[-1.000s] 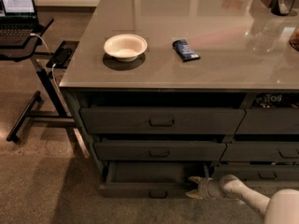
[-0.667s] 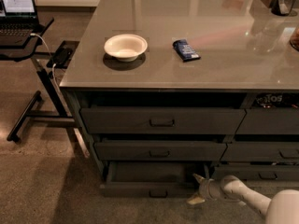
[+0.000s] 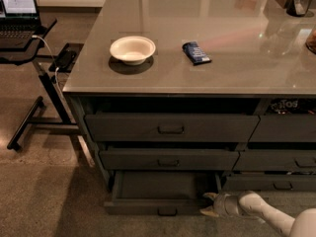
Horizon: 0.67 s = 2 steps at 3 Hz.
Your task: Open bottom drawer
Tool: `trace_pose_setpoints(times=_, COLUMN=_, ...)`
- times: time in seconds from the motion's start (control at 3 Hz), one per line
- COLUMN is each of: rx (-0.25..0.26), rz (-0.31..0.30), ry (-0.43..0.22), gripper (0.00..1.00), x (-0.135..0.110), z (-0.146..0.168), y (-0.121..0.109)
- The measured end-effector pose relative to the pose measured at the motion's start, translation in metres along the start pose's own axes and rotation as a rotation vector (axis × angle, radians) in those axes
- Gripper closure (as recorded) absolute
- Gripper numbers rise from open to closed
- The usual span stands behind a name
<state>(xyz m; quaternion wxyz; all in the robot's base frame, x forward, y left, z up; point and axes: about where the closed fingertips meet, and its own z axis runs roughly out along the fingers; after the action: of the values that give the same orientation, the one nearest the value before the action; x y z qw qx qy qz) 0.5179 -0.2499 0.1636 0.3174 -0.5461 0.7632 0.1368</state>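
The bottom drawer (image 3: 158,206) is the slim dark grey front at the foot of the left stack. It is pulled out, and its shallow dark tray (image 3: 163,185) shows. Its small loop handle (image 3: 168,212) sits at the centre of the front. My gripper (image 3: 208,204) is low at the drawer's right front corner, right of the handle and apart from it. Its two pale fingers (image 3: 210,196) are spread, with the right end of the drawer's front between them. The white arm (image 3: 266,214) comes in from the lower right.
Two taller drawers (image 3: 170,128) (image 3: 168,160) are above it, and another stack (image 3: 276,184) stands to the right. The grey countertop (image 3: 237,38) holds a white bowl (image 3: 132,49) and a blue packet (image 3: 196,53). A laptop stand (image 3: 39,83) is at the left.
My gripper has barely moved, still at the drawer's corner. The drawer is pulled out further than before.
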Motion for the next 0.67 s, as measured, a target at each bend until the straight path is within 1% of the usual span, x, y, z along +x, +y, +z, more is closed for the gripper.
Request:
trace_pose_setpoints(times=0.33, rx=0.0, rz=0.0, ry=0.0, gripper=0.85, x=-0.002, z=-0.002, y=0.0)
trace_pose_setpoints(times=0.67, rx=0.017, rz=-0.051, ry=-0.004, gripper=1.0, x=-0.001, z=-0.013, y=0.009)
